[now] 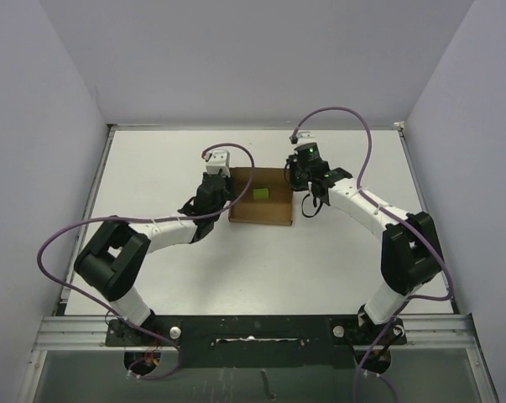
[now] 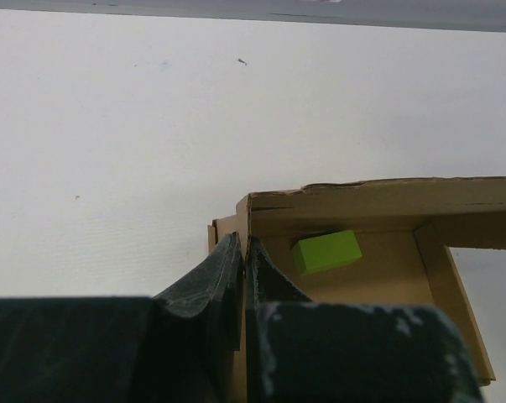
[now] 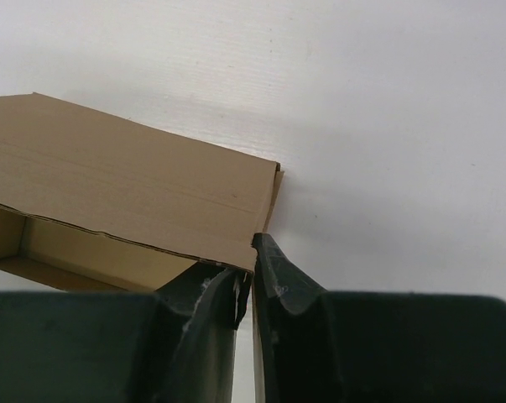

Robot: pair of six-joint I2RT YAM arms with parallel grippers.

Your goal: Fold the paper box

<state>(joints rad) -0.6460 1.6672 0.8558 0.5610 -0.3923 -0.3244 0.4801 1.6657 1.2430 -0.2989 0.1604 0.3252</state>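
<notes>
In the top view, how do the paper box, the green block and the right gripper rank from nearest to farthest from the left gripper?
1. paper box: touching; the left gripper pinches its left wall.
2. green block: inside the box, near its middle.
3. right gripper: across the box, at its right wall.

A small yellow-green rectangular block (image 1: 260, 194) lies flat near the middle of the matte white tabletop (image 1: 152, 168), slightly toward the far side. Plain grey walls (image 1: 253, 59) enclose its left, far and right edges.
</notes>
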